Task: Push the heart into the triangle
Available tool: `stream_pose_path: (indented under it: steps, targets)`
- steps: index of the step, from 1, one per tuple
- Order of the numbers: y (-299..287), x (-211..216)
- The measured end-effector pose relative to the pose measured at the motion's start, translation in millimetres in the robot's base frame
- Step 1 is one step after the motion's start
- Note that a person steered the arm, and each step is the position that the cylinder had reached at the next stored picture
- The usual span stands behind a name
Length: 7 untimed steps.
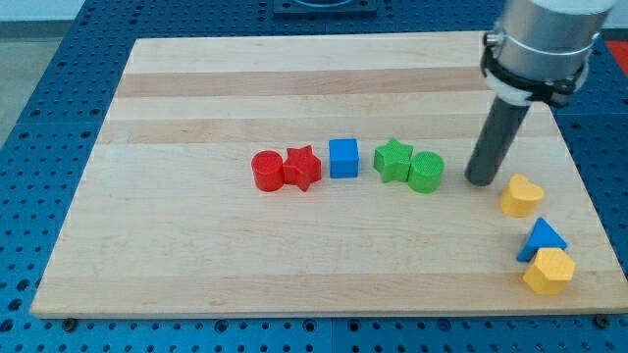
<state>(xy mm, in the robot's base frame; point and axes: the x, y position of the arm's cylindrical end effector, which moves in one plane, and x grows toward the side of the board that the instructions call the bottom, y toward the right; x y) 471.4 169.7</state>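
A yellow heart [521, 195] lies on the wooden board [196, 245] at the view's right. A blue triangle [542, 238] lies below it, a short gap away, touching a yellow hexagon [549, 271] at its lower edge. My tip [480, 180] rests on the board just left of and slightly above the heart, close to it, with a small gap. The green cylinder [426, 172] is to the tip's left.
A row in the board's middle, from left: red cylinder [265, 170], red star [302, 168], blue cube [343, 157], green star [393, 160], then the green cylinder. The board's right edge lies close beyond the heart and triangle.
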Motion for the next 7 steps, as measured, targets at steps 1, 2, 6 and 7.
stream_pose_path:
  steps: [1,2,6,7]
  targets:
    - [0,1]
    - [3,5]
    - [34,7]
    - [34,-12]
